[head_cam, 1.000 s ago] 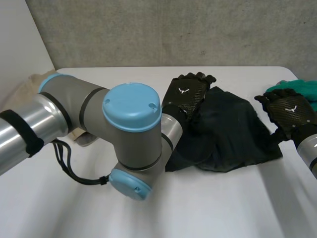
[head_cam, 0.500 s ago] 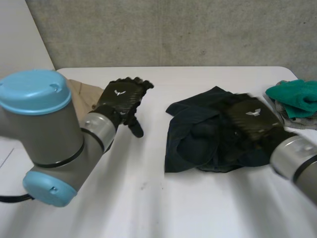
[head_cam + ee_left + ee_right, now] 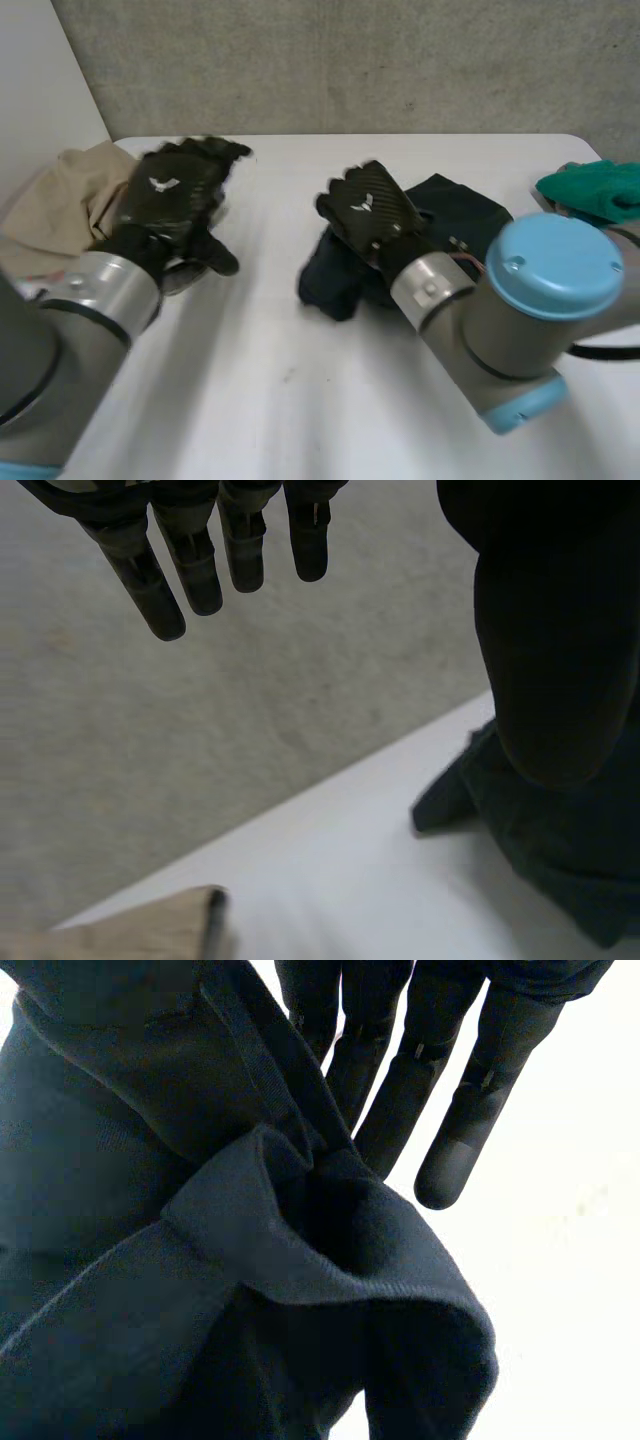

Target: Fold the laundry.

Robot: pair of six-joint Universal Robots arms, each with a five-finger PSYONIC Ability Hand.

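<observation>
A dark navy garment (image 3: 462, 212) lies bunched on the white table (image 3: 270, 400), right of the middle. My right hand (image 3: 368, 212) sits on its left part, and a fold of the garment (image 3: 200, 1310) is gathered against the palm and pinched under its curled fingers (image 3: 400, 1090). Part of the cloth (image 3: 332, 285) hangs below the hand. My left hand (image 3: 170, 200) hovers over the table's left side, beside a beige cloth (image 3: 55, 205), with its fingers (image 3: 190, 565) straight and nothing in them. The navy garment (image 3: 560, 850) lies well off to its thumb side.
A green cloth (image 3: 595, 190) lies at the table's far right edge. The beige cloth (image 3: 130, 930) sits at the far left by the wall corner. My right arm's elbow (image 3: 555, 265) stands over the right front of the table.
My right hand swept left across the navy garment and closed on it, dragging it into a bunch. My left hand drew back left, away from the garment, towards the beige cloth.
</observation>
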